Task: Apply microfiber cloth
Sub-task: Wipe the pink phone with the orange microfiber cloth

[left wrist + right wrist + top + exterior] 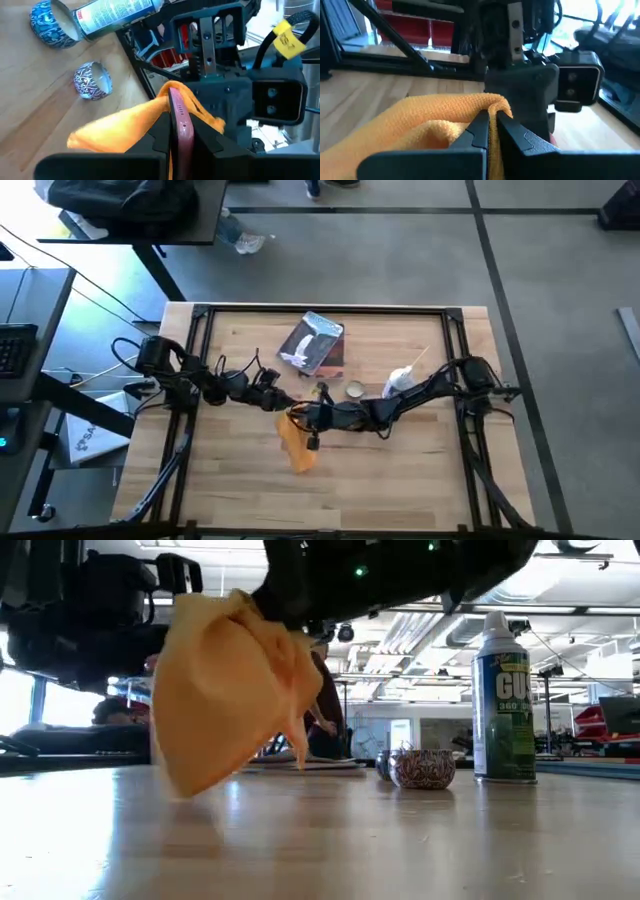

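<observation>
The orange-yellow microfiber cloth [298,445] hangs at mid table from my right gripper [492,119], which is shut on it. In the low view the microfiber cloth [230,690] bulges and droops to about table height. Facing it from the left, my left gripper [180,125] is shut on a thin pink slab [181,112] seen edge-on. The cloth lies against the slab's far side. In the high view my left gripper [283,402] and my right gripper [308,417] almost meet. My left gripper pinches the pink slab's two flat faces [182,131] between its two fingers, coming level from the table's left. The slab stands on edge, clear of the table. My right gripper pinches a bunched fold of the cloth's upper part [494,111] between its two fingers, coming level from the table's right. The cloth hangs slack below the fingers, and its low corner [185,785] is at or just above the table.
A grey-blue and white packet [313,343] lies toward the far edge. A spray can [503,700] stands right of centre, with a small patterned tin [425,768] beside it and a blue patterned ring [50,22] near the can. Bare wood lies toward the near edge.
</observation>
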